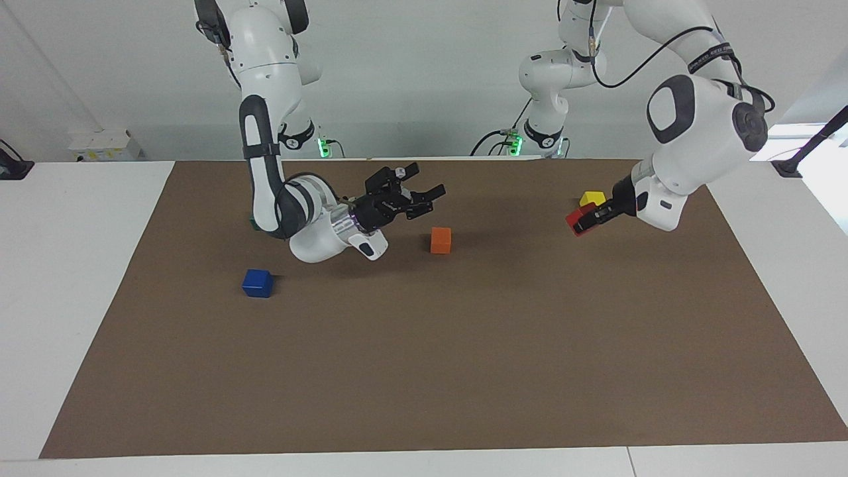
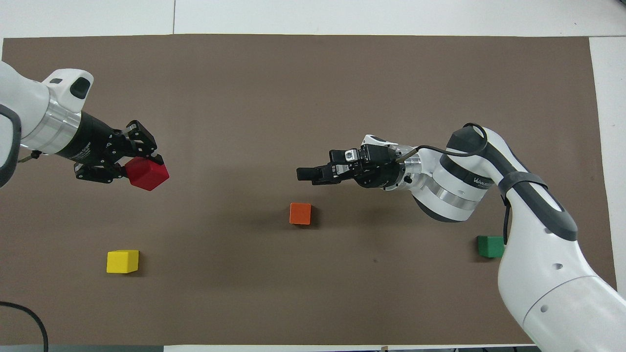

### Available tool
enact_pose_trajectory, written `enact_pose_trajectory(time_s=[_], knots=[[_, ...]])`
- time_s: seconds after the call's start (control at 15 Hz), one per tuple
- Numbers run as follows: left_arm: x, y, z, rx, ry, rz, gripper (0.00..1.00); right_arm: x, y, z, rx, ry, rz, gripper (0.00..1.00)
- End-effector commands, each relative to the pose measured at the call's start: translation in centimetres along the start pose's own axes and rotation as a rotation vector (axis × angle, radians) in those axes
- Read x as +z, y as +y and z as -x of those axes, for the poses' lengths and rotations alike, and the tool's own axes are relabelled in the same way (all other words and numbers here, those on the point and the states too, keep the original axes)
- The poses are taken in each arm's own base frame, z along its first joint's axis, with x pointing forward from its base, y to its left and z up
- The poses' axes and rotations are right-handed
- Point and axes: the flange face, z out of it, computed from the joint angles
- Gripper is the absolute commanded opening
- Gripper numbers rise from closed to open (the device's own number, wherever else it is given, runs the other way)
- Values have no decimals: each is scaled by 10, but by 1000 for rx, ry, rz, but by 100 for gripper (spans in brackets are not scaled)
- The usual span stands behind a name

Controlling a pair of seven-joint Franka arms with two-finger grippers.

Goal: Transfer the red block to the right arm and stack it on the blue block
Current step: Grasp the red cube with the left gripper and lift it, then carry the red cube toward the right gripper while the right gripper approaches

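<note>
The red block [image 1: 574, 219] is off the mat, held in my left gripper [image 1: 583, 222], which is shut on it and points toward the table's middle. In the overhead view the red block [image 2: 147, 175] sticks out of the left gripper [image 2: 139, 167]. The blue block [image 1: 257, 283] sits on the brown mat [image 1: 424, 371] toward the right arm's end; the right arm hides it in the overhead view. My right gripper [image 1: 424, 192] is open and empty in the air, close to the orange block [image 1: 440, 240], pointing toward the left gripper. It also shows in the overhead view [image 2: 309, 174].
A yellow block [image 2: 122, 261] lies on the mat close to the left gripper, nearer to the robots. The orange block [image 2: 300, 213] is in the middle. A green block [image 2: 490, 246] lies beside the right arm.
</note>
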Motion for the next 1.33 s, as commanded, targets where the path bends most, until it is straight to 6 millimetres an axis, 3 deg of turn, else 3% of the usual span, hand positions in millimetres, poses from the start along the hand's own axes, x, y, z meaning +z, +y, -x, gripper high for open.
enact_pose_trajectory(time_s=[0.0, 0.2, 0.33, 0.53, 0.8, 1.07, 1.27], knots=[[-29, 8, 60, -229, -60, 73, 0, 9, 1, 0, -23, 20, -25, 100], [-28, 38, 103, -386, -135, 116, 0, 13, 3, -1, -26, 36, -25, 100], [-26, 56, 119, -548, -211, 151, 0, 15, 5, -2, -24, 44, -14, 100], [-15, 68, 124, -700, -262, 234, 0, 24, 10, -2, -22, 46, -18, 100], [-2, 66, 125, -880, -369, 350, 0, 24, 9, -3, -24, 53, -10, 100], [16, 89, 145, -1046, -410, 392, 0, 34, 14, -2, -22, 46, -7, 100], [31, 107, 167, -1068, -408, 419, 0, 36, 13, -3, -24, 52, -8, 100]])
